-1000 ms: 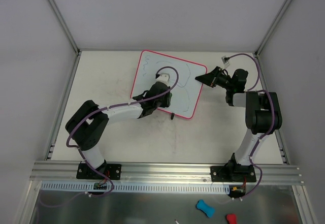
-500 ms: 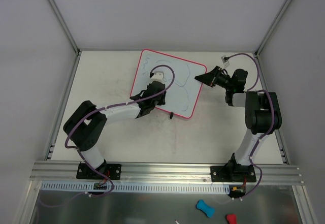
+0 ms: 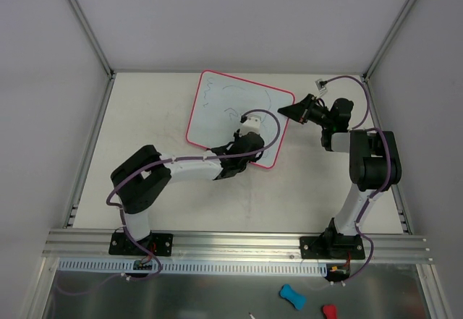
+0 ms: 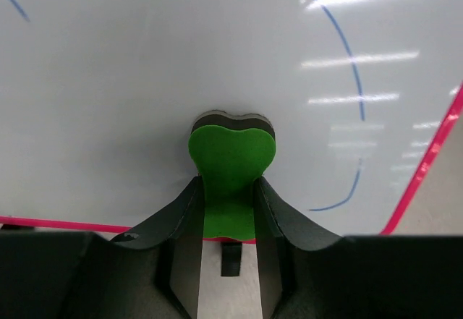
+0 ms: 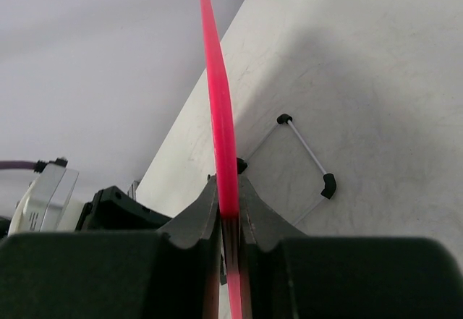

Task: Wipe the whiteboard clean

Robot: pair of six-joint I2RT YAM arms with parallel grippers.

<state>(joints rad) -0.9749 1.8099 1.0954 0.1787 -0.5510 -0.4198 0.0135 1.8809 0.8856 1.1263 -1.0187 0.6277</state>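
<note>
The whiteboard (image 3: 224, 109) is held up at a tilt over the far half of the table (image 3: 145, 131), skewed so that one rounded corner points toward the far edge. We see a white face inside a thin pink-red frame. Faint blue scribbles (image 3: 211, 87) mark its far-left corner in the overhead view. In the left wrist view the whiteboard (image 4: 145, 80) carries a long blue line (image 4: 354, 80) curving down beside the frame's right side. A small black foot (image 4: 230, 257) shows under its near edge.

The left arm reaches from its base at the table's near edge, elbow bent out to the left and forearm stretched across to the board's near-right corner. The left gripper (image 3: 248, 134) sits over that corner. Up close, the left gripper (image 4: 228, 189) is pinched on a green eraser (image 4: 231, 152), heart-shaped at the tip with a dark underside, which sits against the white face just inside the near frame.

The right arm stands folded near the table's right edge, its wrist turned left toward the board's right side. The right gripper (image 3: 295, 111) meets the frame there. From its own camera, the right gripper (image 5: 228, 197) is clamped on the whiteboard (image 5: 217, 80), seen edge-on as a pink-red strip. A thin wire piece with black tips (image 5: 307, 152) shows on the table (image 5: 376, 66) just beside it.
</note>
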